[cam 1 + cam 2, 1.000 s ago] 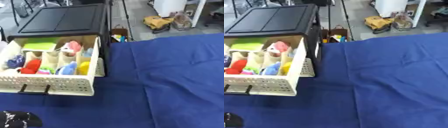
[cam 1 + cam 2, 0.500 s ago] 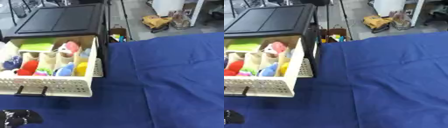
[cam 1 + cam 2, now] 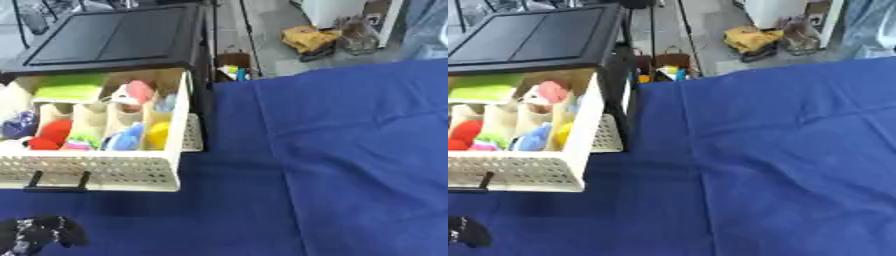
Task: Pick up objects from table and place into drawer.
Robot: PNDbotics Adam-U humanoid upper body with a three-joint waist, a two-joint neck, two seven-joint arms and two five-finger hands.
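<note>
Fingers of the left hand (image 3: 35, 234) are curling, holding nothing, at seven o'clock. Toys are filling the open drawer (image 3: 96, 172) at ten o'clock. No objects are showing on the blue cloth (image 3: 350, 160), so closing the drawer seems next.

Blue cloth (image 3: 350, 165) across the table, creased in long folds running near to far. Beyond the far edge, grey floor (image 3: 710, 30). On that floor, far right, a yellow bundle (image 3: 308, 39) just beside a clear container (image 3: 354, 37). Farther still, a white box (image 3: 331, 10). Small colourful bits (image 3: 667, 72) in a brown container on the floor beyond the far table edge.
</note>
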